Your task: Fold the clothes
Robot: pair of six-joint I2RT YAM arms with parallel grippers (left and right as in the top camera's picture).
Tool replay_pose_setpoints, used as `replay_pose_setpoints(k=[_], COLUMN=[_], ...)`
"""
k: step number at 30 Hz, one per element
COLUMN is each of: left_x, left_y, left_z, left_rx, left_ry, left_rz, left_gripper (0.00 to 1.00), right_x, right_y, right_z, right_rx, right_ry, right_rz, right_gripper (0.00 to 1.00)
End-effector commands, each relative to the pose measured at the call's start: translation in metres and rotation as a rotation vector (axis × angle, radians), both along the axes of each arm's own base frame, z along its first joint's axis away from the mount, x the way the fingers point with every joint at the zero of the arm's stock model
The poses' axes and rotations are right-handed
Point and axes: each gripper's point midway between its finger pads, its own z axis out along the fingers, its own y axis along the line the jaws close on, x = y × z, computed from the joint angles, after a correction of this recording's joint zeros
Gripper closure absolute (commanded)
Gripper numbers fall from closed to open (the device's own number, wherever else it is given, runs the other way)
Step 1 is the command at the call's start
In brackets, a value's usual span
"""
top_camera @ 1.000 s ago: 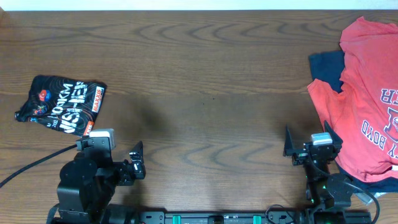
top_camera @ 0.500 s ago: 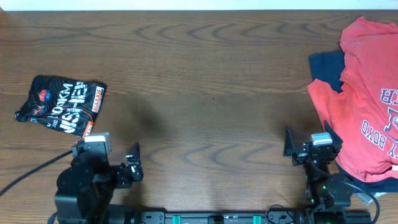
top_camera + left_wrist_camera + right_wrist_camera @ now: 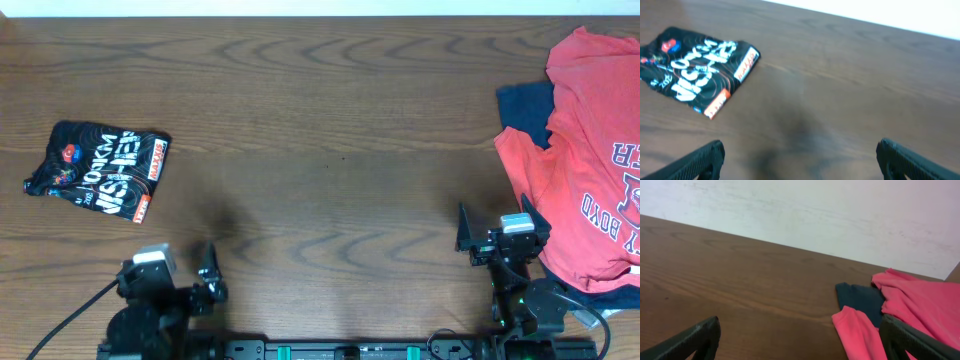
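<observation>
The clothes, a black shirt [image 3: 98, 170] with white lettering and fine orange lines, lie folded into a compact bundle at the table's left side. The left wrist view shows the same shirt [image 3: 695, 70] in its upper left. My left gripper [image 3: 168, 264] sits near the front edge, below and right of the shirt, well apart from it. Seen from its own wrist, the left gripper [image 3: 800, 150] is open over bare wood with nothing between its fingers. My right gripper [image 3: 497, 225] stands open at the front right, and in its wrist view [image 3: 800, 327] it is also empty.
A red shirt [image 3: 585, 160] lies spread over a navy garment [image 3: 525, 105] at the table's right edge, just right of my right gripper. The right wrist view shows that red shirt [image 3: 910, 310], the navy cloth [image 3: 860, 297], and a white wall behind the table.
My left arm has drawn back toward the front edge, away from the folded black shirt. The shirt and the right arm have not moved.
</observation>
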Motion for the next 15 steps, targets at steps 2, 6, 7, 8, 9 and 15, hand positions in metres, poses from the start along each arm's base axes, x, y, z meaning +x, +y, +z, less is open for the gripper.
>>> replay_pose_setpoints(k=[2, 6, 7, 8, 9, 15], left_x=[0.024, 0.050, 0.054, 0.060, 0.064, 0.080], left_y=[0.009, 0.011, 0.011, 0.011, 0.011, 0.012], left_z=[-0.019, -0.026, -0.028, -0.031, -0.033, -0.043], left_rx=[0.034, 0.057, 0.057, 0.058, 0.059, 0.078], left_ry=[-0.040, -0.132, -0.152, -0.175, -0.196, -0.296], left_rz=[0.037, 0.031, 0.031, 0.032, 0.032, 0.029], left_gripper=[0.02, 0.02, 0.02, 0.02, 0.02, 0.02], right_x=[0.000, 0.000, 0.000, 0.000, 0.000, 0.000], right_y=[0.003, 0.003, 0.003, 0.003, 0.003, 0.003], right_z=[-0.001, -0.001, -0.001, -0.001, -0.001, -0.001], right_rx=[-0.006, -0.006, -0.006, -0.006, -0.006, -0.006], right_ry=[-0.003, -0.003, -0.003, -0.003, -0.003, -0.003], right_rz=[0.016, 0.016, 0.016, 0.016, 0.016, 0.016], right_gripper=[0.01, 0.01, 0.01, 0.01, 0.01, 0.01])
